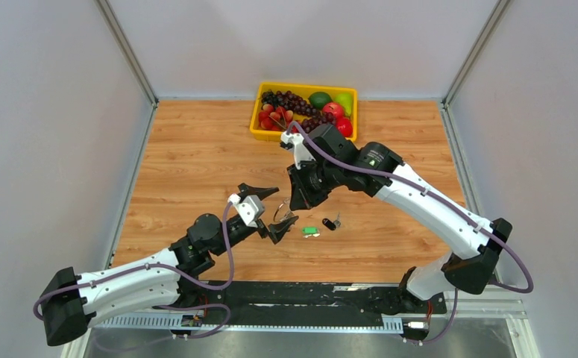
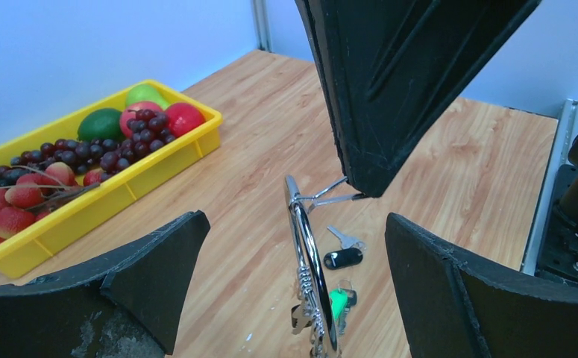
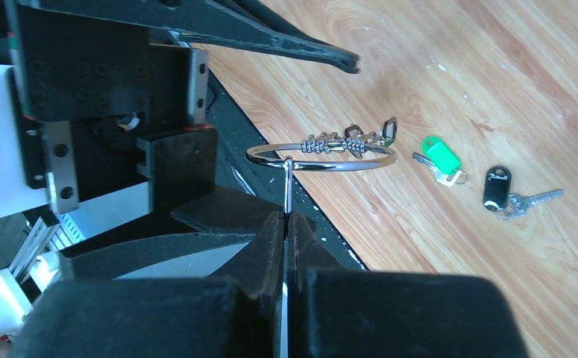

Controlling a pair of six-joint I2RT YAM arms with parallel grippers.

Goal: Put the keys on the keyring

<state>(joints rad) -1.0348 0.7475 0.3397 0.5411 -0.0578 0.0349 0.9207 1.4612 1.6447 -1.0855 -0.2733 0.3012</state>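
A silver keyring (image 1: pixel 281 214) hangs in the air between both grippers, with small silver coils and clips strung on it. My right gripper (image 1: pixel 298 200) is shut on the thin wire stem at the keyring's (image 3: pixel 323 165) end, pinched at the fingertips (image 3: pixel 284 221). My left gripper (image 2: pixel 297 224) is open wide, one finger on each side of the keyring (image 2: pixel 306 253), not touching it. A green-headed key (image 1: pixel 310 230) (image 2: pixel 338 302) (image 3: pixel 440 156) and a black-headed key (image 1: pixel 330 224) (image 2: pixel 343 258) (image 3: pixel 497 186) lie on the wooden table just right of the keyring.
A yellow tray (image 1: pixel 304 87) (image 2: pixel 159 160) of grapes, strawberries, apples and limes stands at the back of the table. The black base rail (image 1: pixel 308 294) runs along the near edge. White walls close in left, right and behind.
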